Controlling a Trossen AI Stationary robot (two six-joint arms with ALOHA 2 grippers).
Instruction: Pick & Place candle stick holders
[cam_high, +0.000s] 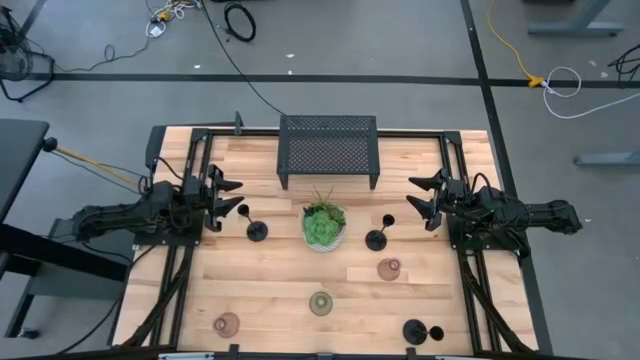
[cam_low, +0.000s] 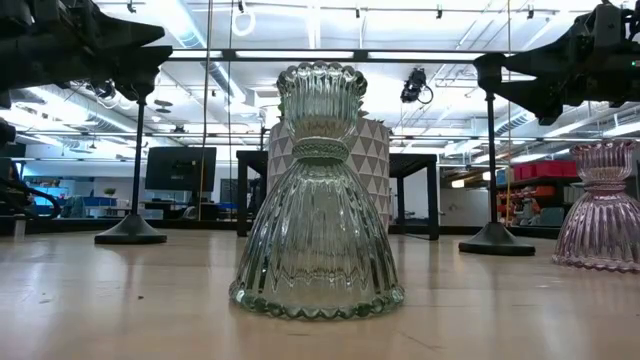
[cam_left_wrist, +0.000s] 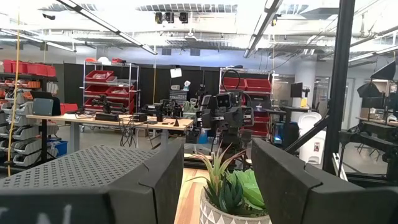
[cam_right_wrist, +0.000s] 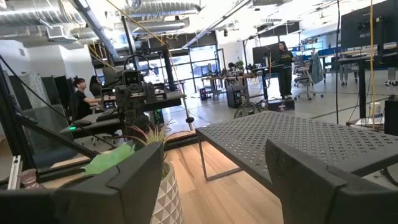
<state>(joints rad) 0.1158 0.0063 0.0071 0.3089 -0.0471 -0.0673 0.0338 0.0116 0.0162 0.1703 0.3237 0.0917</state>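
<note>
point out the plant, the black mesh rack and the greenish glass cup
plant (cam_high: 324, 222), high view, on its green leaves
black mesh rack (cam_high: 329, 145), high view, middle of its perforated top
greenish glass cup (cam_low: 318, 235), low view, on its ribbed flared body

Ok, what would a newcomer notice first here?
The green plant in its bowl sits mid-table, just in front of the black mesh rack. In the low view a ribbed greenish glass cup fills the frame. Both arms wait at the table's sides, left pincer and right pincer open.
</note>
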